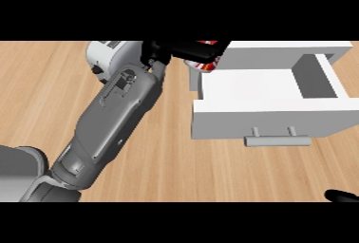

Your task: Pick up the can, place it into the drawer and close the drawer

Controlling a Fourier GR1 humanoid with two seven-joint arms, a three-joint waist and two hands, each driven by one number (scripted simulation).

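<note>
The can [204,66] is red and white and shows only in part, under my left hand [184,49] near the top of the head view. That black hand is curled round the can and hides most of it. Hand and can hang at the back left corner of the open white drawer [245,86], over its left rim. The drawer is pulled out from its white cabinet [280,53], with the front panel [273,121] and grey handle [277,140] facing me. Nothing lies in it. My left forearm [116,114] runs up from the lower left. A bit of my right hand [341,195] shows at the lower right corner.
A white rounded appliance [105,53] stands at the back, just left of my left wrist and partly behind the forearm. Bare wooden counter [35,95] spreads to the left and in front of the drawer.
</note>
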